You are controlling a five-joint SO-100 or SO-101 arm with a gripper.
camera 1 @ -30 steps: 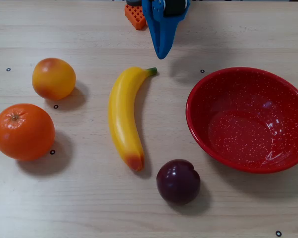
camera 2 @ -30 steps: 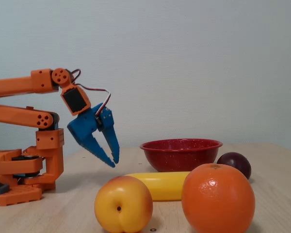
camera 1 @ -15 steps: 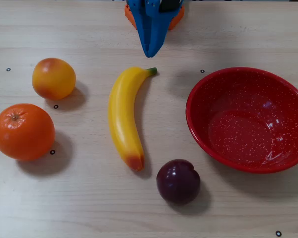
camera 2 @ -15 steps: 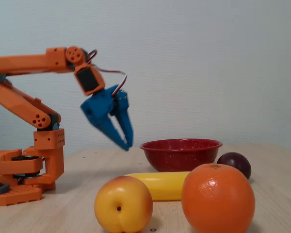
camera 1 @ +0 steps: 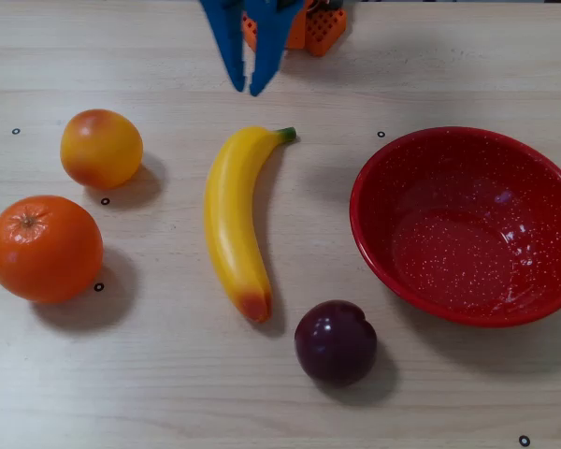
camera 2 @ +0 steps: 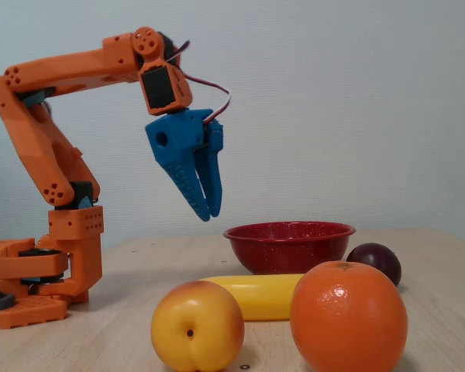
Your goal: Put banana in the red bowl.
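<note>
The yellow banana (camera 1: 232, 220) lies flat in the middle of the table, green stem toward the arm and orange-red end toward the front; in the fixed view the banana (camera 2: 256, 294) is partly hidden behind the front fruits. To its right in the overhead view stands the red bowl (camera 1: 374, 234), which is empty, and the fixed view shows the red bowl (camera 2: 288, 244) behind the banana. My blue gripper (camera 1: 246, 89) hangs in the air beyond the stem end, tips down. In the fixed view the gripper (camera 2: 210, 215) is well above the table, open a little, holding nothing.
A yellow-orange round fruit (camera 1: 100, 148) and an orange (camera 1: 44, 248) sit left of the banana in the overhead view. A dark plum (camera 1: 335, 341) lies by the banana's blunt end, near the bowl. The orange arm base (camera 2: 39, 279) stands at the left of the fixed view.
The arm has risen and reached forward. In the overhead view the gripper slid left along the top edge. Its fingers have parted slightly.
</note>
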